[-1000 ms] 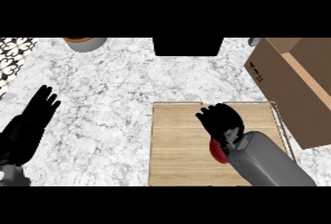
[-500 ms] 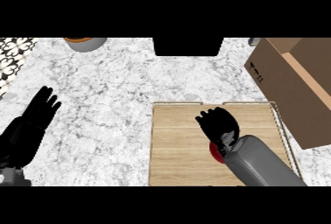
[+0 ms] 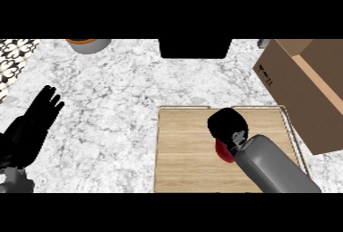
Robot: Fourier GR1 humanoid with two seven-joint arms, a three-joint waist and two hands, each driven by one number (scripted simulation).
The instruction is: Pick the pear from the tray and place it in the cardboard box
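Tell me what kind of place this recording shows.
Most likely a kitchen counter: a white marbled stone top, a wooden tray on it where the right hand curls over a red pear, a cardboard box at the right, and patterned tiling at the far left.

Right hand point(image 3: 226, 125) black throughout, joined behind to a smooth, rounded grey forearm point(image 3: 271, 165); left hand point(image 3: 36, 118) likewise black, with slender fingers.

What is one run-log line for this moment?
right hand: curled over pear above tray | box: right of tray, pear not inside | left hand: open, resting left
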